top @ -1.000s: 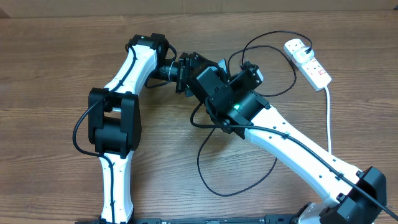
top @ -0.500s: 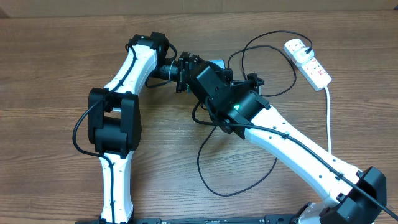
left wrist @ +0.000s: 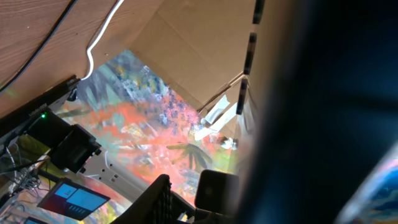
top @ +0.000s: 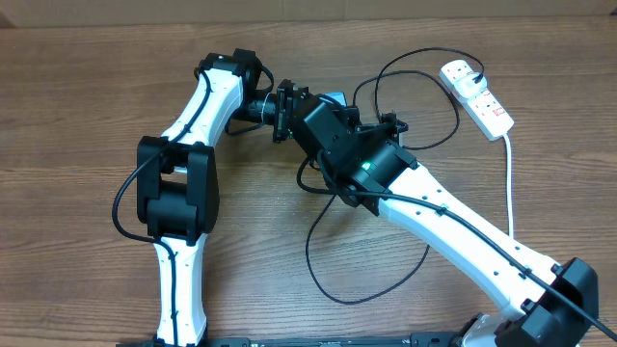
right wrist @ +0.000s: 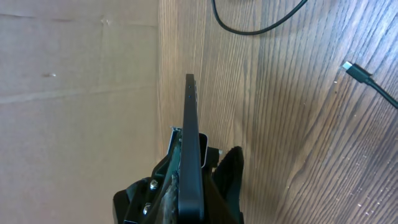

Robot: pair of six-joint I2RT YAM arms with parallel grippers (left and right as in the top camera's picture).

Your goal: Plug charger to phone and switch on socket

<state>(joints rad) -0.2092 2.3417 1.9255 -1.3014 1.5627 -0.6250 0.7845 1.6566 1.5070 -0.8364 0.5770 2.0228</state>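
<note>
The right gripper (right wrist: 189, 169) clamps the phone (right wrist: 189, 112) edge-on, the charger's connector tip (right wrist: 349, 67) lies apart on the desk (right wrist: 280, 137) off one flat face, and the left gripper is partly open, though whether it is moving cannot be told.

Dark blur (left wrist: 336, 112) fills right; tabletop (left wrist: 25, 68), black charger cable (left wrist: 46, 38), white socket cord (left wrist: 99, 31) upper left; cardboard (left wrist: 186, 50) beyond.

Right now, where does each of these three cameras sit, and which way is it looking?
Overhead: fixed above the table, facing straight down; left arm, right arm, looping charger and socket show.
Left wrist: on the left arm, facing sideways past the table to a cardboard wall; a dark blur, unidentifiable, fills its right.
Right wrist: on the right arm, facing along its pincer, shut on the phone seen edge-on.
Shared: overhead and right wrist both show charger and table.
</note>
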